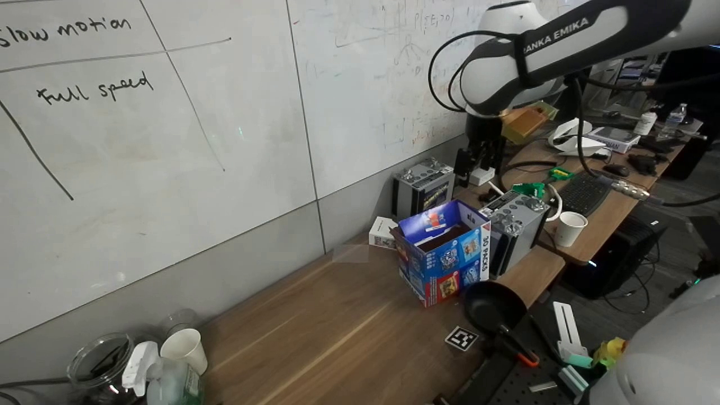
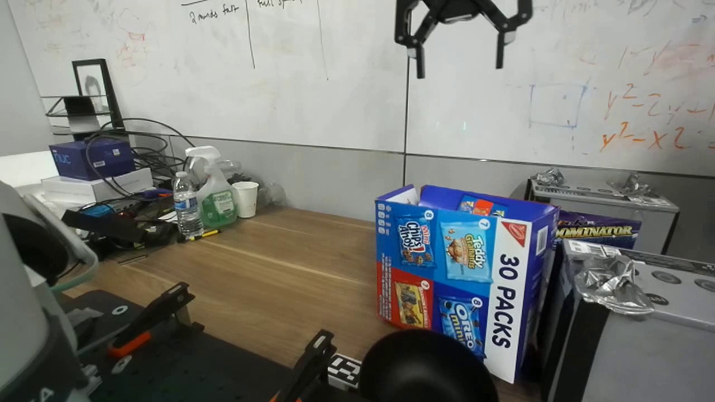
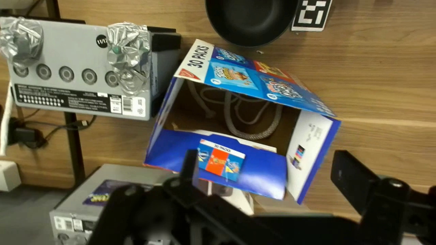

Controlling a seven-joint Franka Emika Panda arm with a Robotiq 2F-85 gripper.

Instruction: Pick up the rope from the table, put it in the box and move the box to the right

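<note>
Two bottles, a clear water bottle [image 2: 187, 206] and a greenish spray bottle [image 2: 217, 200], stand with a white cup [image 2: 246, 200] well to the left of the box [image 2: 435, 257] in an exterior view. Between this group and the box spreads a broad stretch of the brown table [image 2: 279, 271], the widest open room beside the box. Behind the box, the table's back edge runs along a grey panel [image 1: 270, 253] below a whiteboard [image 1: 242, 118]; at the front, a black plate [image 2: 223, 365] borders the wood. A small white carton [image 1: 383, 232] sits just behind the box, to its left. In front of the box lie a black-and-white marker card [image 1: 462, 338], near it, and a black pan [image 1: 494, 306], just beside it, handle pointing away. The box stands upright, top open, with "30 PACKS" printed on its side. In the wrist view, the pale rope [image 3: 250, 136] curls in loops inside the box, below its rim. The gripper [image 2: 460, 71] hangs above the box, apart from it, its two fingers [image 2: 420, 63] spread wide. Room on the right of the box is tight: a grey device [image 2: 642, 346] with foil [image 2: 611, 285] on top stands just beside it, and whether they touch cannot be told. Another grey device [image 2: 603, 196] stands behind the box. Farther right of the box lies a black keyboard [image 1: 585, 194].
</note>
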